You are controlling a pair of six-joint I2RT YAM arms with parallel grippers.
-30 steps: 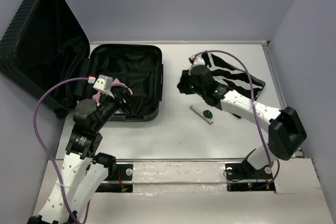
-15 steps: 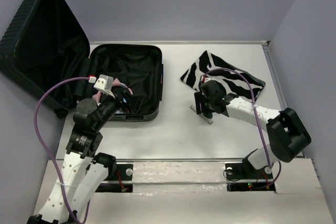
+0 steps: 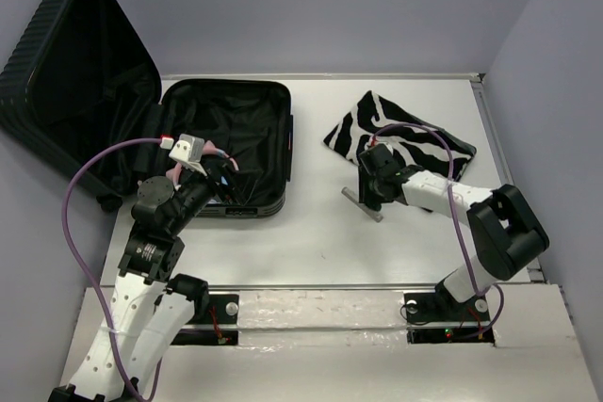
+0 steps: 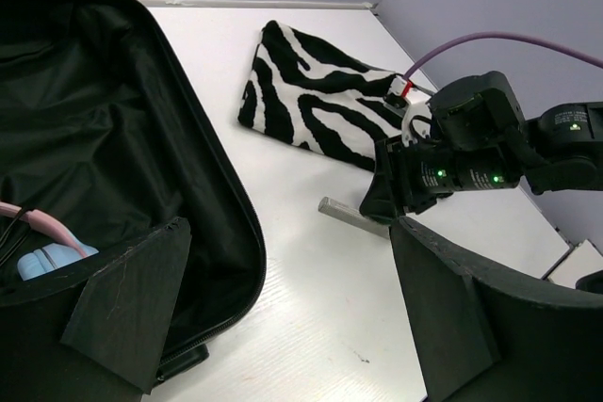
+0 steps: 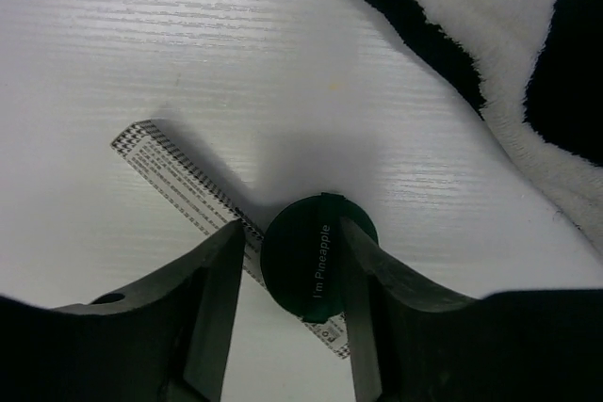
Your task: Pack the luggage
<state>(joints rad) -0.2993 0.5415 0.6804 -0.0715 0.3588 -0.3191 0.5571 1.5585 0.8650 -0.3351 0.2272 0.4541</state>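
The luggage (image 3: 226, 143) is a black hard-shell suitcase lying open at the left, its ribbed lid (image 3: 71, 72) leaning on the wall. My left gripper (image 3: 215, 181) hovers open and empty over its near right corner, and its jaws (image 4: 287, 233) stand wide apart. My right gripper (image 3: 374, 192) is low on the table over a grey printed strip (image 3: 354, 201). In the right wrist view its fingers (image 5: 292, 244) straddle a dark green round disc (image 5: 316, 256) lettered "I'm Pineapple", which lies on the strip (image 5: 179, 176). A small gap shows at the left finger.
A zebra-striped cloth (image 3: 400, 134) lies folded at the back right, just beyond my right gripper; it also shows in the left wrist view (image 4: 320, 101). A pale blue item with a pink cord (image 4: 45, 253) lies inside the suitcase. Walls close in the back and right sides.
My right gripper has moved off the zebra cloth, toward me and down, and its fingers now stand either side of the green disc. The left arm has not moved.
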